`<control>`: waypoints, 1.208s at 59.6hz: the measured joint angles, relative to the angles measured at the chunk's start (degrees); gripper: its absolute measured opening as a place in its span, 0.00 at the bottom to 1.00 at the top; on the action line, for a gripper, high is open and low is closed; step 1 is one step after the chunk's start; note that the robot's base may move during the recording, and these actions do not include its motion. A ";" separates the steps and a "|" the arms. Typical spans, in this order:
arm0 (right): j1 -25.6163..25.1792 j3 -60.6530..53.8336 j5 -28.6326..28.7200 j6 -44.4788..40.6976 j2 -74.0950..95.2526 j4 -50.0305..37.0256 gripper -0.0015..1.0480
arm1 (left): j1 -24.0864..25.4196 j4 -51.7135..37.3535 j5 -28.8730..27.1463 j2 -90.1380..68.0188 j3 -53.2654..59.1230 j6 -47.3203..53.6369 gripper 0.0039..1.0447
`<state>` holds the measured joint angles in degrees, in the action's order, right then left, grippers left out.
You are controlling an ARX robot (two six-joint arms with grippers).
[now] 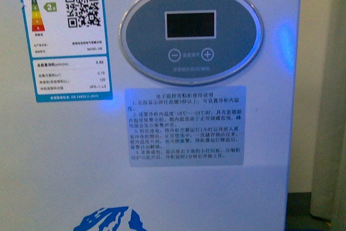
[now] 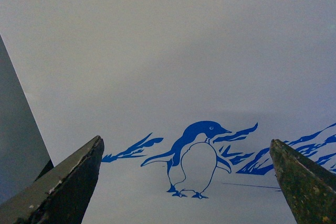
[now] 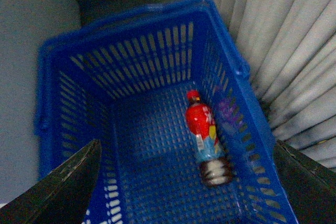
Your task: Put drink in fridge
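The drink point(image 3: 206, 137), a bottle with a red cap and a red wrap label, lies on its side on the floor of a blue slatted basket point(image 3: 152, 61), close to one side wall. My right gripper point(image 3: 186, 182) is open and empty above the basket, well clear of the bottle. The fridge point(image 1: 65, 155) fills the front view with its white front wall, control panel point(image 1: 191, 33) and labels. My left gripper point(image 2: 186, 182) is open and empty, facing the fridge's front point(image 2: 157, 51) with its blue penguin drawing point(image 2: 194, 158). The fridge's lid is out of view.
A pale pleated curtain point(image 3: 286, 40) hangs right beside the basket. Grey floor point(image 3: 26, 77) lies on the basket's other side. An energy label with a QR code point(image 1: 65, 41) and an instruction sticker point(image 1: 185, 125) are on the fridge front.
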<state>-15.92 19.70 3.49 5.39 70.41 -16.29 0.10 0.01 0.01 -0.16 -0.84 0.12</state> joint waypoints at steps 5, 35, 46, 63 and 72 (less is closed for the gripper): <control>0.35 3.82 -1.36 -0.50 16.11 -6.80 0.93 | 0.00 0.00 -0.02 0.00 0.00 0.00 0.92; 5.60 39.58 -15.98 -0.55 80.24 -15.89 0.93 | 0.00 0.00 0.00 0.00 0.00 0.00 0.92; 6.40 52.00 -21.14 -1.09 90.51 -11.96 0.93 | 0.00 0.00 0.00 0.00 0.00 -0.02 0.92; 7.85 65.51 -31.58 -0.46 100.15 -1.16 0.93 | 0.00 0.00 -0.02 0.00 0.00 0.00 0.92; 8.09 69.33 -35.50 2.82 102.84 4.92 0.93 | 0.00 0.00 -0.02 0.00 0.00 0.00 0.92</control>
<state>-7.84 89.03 -32.01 8.21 173.25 -11.38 0.10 0.01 -0.01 -0.16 -0.84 0.12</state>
